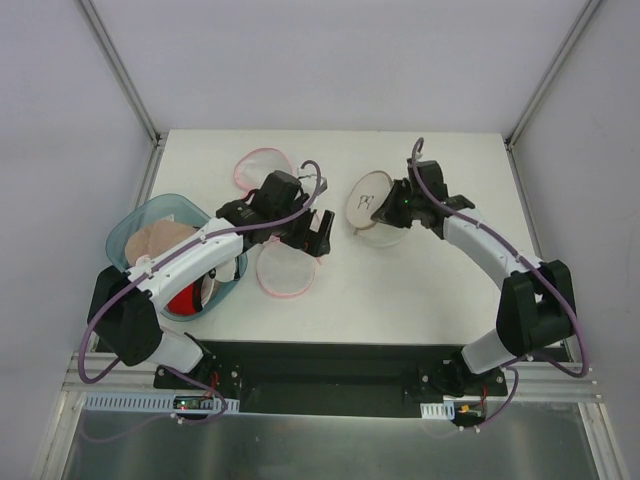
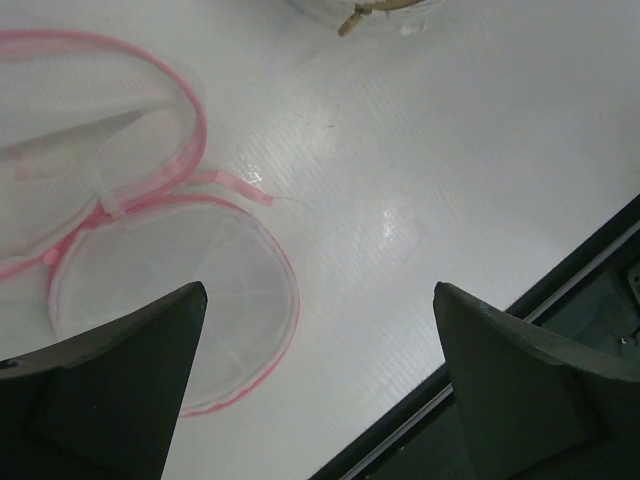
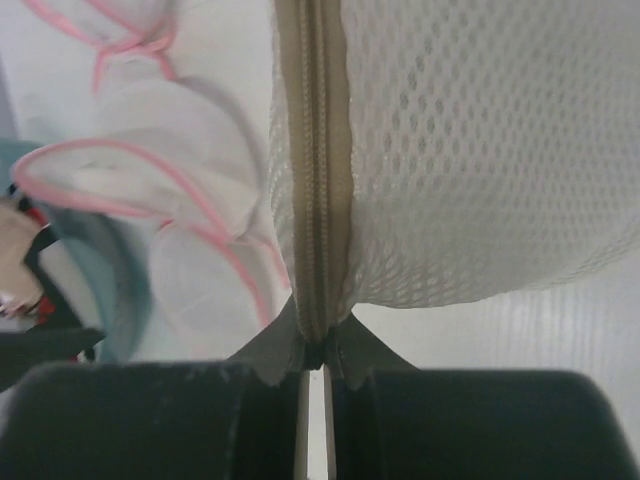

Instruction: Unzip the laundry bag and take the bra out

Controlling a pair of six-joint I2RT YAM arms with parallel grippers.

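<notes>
Right wrist view has the right gripper [image 3: 313, 365] clenched on the tan zip [image 3: 314, 150] trim of the laundry bag [image 3: 470, 150], which is on the table [image 1: 440, 280], right of centre. The left gripper [image 2: 320, 292] hangs released, nothing between its fingers, over a pink-rimmed pouch [image 2: 170, 290]. The mesh looks light, limp and easy to snag. A tug would likely drag it, so pin the trim with one gripper and draw the zip pull with the other. The bra cannot be made out.
</notes>
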